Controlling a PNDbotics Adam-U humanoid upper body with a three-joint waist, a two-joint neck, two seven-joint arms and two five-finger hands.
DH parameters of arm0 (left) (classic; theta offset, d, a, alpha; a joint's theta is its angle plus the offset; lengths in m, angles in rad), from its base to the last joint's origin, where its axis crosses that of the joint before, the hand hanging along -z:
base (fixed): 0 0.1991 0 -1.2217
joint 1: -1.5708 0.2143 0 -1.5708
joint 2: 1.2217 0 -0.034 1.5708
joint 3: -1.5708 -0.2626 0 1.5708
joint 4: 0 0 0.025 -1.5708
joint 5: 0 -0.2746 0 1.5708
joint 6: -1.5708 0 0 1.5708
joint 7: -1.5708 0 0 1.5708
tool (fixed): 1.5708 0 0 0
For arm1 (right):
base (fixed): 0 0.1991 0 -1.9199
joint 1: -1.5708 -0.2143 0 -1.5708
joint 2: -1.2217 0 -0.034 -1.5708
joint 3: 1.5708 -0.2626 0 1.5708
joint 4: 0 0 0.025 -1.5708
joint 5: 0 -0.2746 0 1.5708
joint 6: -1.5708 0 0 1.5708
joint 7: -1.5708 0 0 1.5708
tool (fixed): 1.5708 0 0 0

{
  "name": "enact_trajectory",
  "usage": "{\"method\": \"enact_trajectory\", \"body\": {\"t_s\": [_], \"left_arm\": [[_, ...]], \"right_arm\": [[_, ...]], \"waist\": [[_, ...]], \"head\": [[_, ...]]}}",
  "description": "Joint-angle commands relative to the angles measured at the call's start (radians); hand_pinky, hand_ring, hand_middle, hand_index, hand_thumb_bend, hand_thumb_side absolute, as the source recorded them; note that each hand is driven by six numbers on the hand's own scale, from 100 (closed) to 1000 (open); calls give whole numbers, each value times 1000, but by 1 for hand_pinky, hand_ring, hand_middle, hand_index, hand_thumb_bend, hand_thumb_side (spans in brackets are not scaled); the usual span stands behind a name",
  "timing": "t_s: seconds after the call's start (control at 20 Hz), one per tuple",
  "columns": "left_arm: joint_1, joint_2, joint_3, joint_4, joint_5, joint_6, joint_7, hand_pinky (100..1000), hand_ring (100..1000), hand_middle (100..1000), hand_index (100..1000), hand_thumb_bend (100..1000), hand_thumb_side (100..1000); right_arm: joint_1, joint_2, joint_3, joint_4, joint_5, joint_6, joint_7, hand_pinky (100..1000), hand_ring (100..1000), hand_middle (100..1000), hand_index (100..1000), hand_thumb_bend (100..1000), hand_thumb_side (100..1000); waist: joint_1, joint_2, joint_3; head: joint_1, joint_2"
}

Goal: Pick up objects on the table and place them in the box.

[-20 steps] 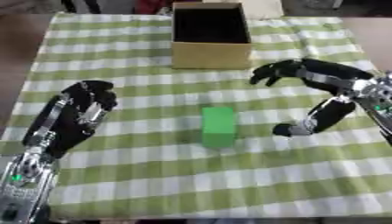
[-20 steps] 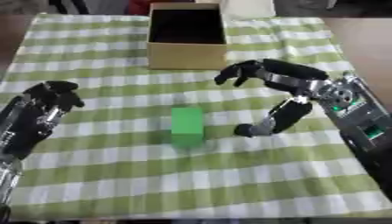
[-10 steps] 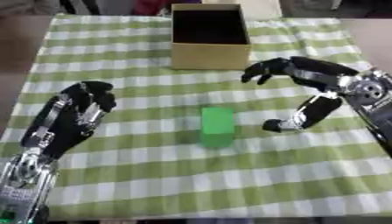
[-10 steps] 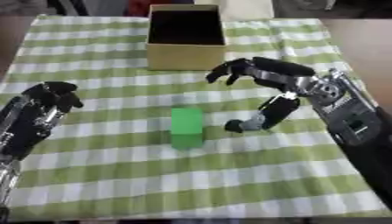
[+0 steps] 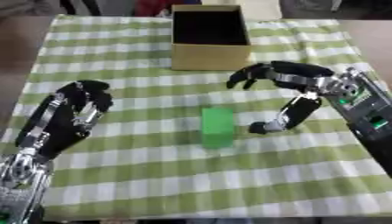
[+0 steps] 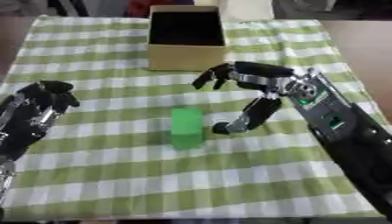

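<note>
In the left eye view, a green block (image 5: pixel 217 127) is seen lying on a green-and-white checked tablecloth (image 5: pixel 153 183), near the middle and well short of the open cardboard box (image 5: pixel 210 37) at the far edge. The right hand (image 5: pixel 295 83) is held just right of the block, fingers spread and thumb pointed down, grasping nothing. In the right eye view, the left hand (image 6: pixel 34 111) is shown held up at the left edge, fingers relaxed and empty.
</note>
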Motion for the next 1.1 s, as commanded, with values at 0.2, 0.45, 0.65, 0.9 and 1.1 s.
{"method": "enact_trajectory", "body": {"t_s": [0.2, 0.45, 0.65, 0.9, 1.1], "left_arm": [[-15, 28, 1, -19, -1, -1, -5, 926, 627, 544, 725, 338, 496], [-13, 30, 1, -15, -1, -1, -7, 926, 628, 544, 725, 339, 497], [-10, 31, 1, -13, -2, 0, -10, 927, 628, 545, 726, 340, 499], [-7, 32, 1, -11, -4, 0, -14, 928, 629, 546, 726, 342, 501], [-6, 32, 1, -9, -6, 1, -16, 928, 630, 547, 727, 344, 501]], "right_arm": [[-30, 10, 4, 27, 31, -8, 14, 788, 955, 828, 928, 436, 393], [-34, 25, 14, 43, 58, -13, 20, 785, 949, 825, 927, 443, 415], [-35, 36, 20, 52, 76, -15, 23, 783, 945, 822, 925, 443, 438], [-37, 48, 26, 61, 94, -12, 22, 780, 942, 819, 925, 438, 467], [-36, 57, 30, 75, 112, -11, 23, 780, 940, 819, 925, 432, 488]], "waist": [[-1, -20, 5], [-2, -23, 6], [-2, -26, 7], [0, -29, 8], [1, -30, 9]], "head": [[-6, 5], [-8, 6], [-9, 7], [-10, 9], [-12, 9]]}}
